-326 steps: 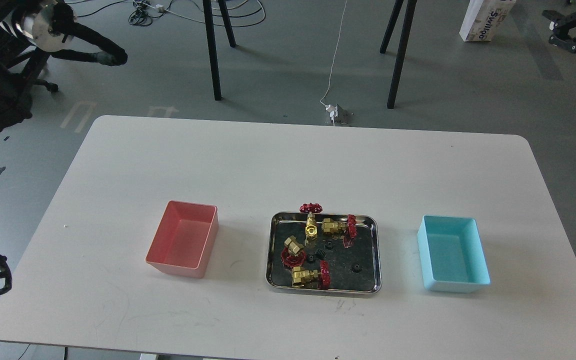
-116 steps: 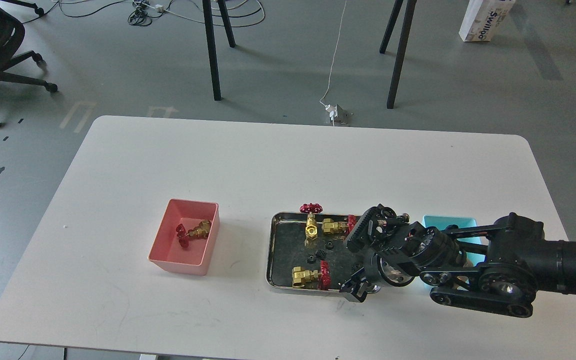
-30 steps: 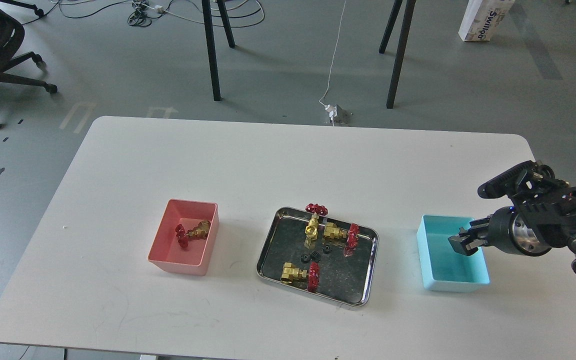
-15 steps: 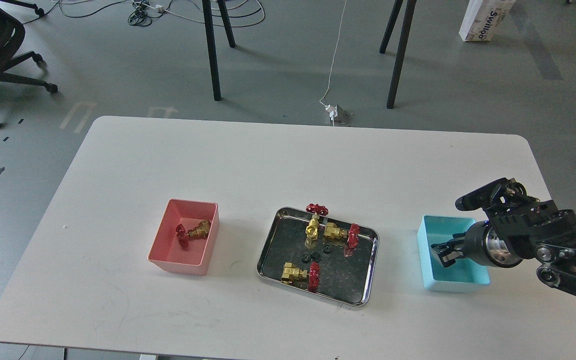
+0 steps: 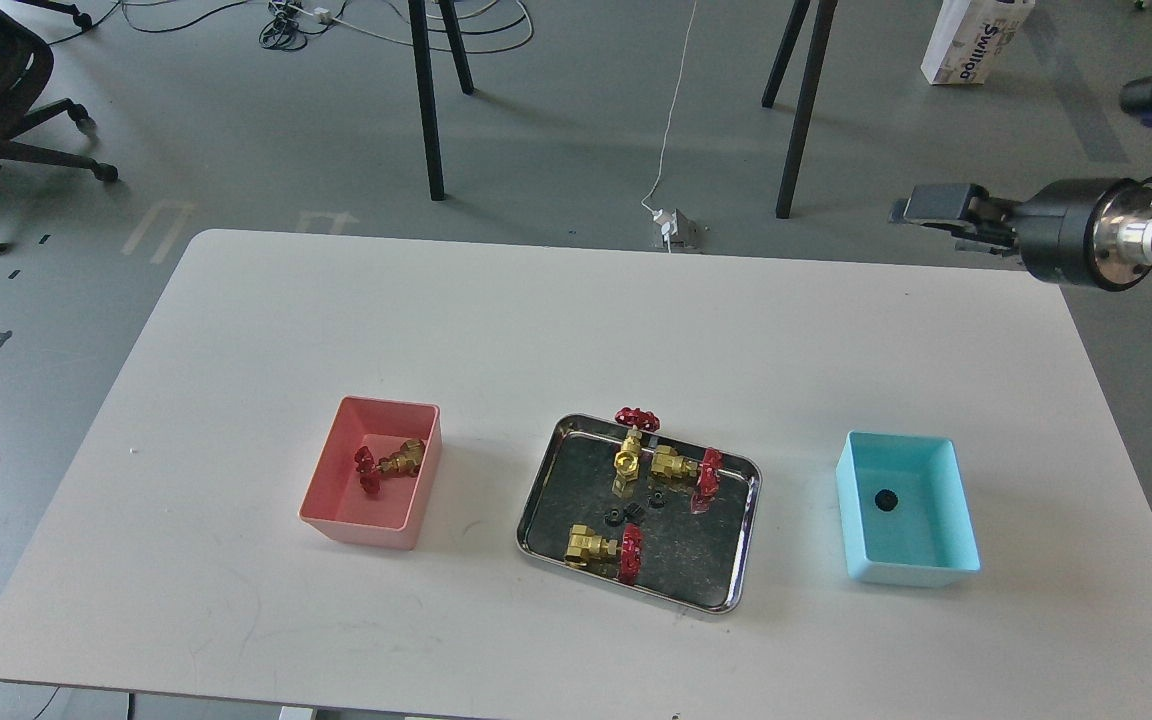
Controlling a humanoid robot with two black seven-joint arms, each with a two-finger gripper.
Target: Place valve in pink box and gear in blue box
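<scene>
1 valve (image 5: 391,466) in pink box (image 5: 324,505), 1 gear (image 5: 884,499) in blue box (image 5: 954,520)

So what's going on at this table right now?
A robot is sorting small parts out of a steel tray into two bins. One valve lies in the pink box and one gear lies in the blue box. Three more valves and two or three gears sit in the tray. The right hand is raised near the table's far right corner, holding nothing visible; whether its fingers are open is unclear. The left hand is out of view.
</scene>
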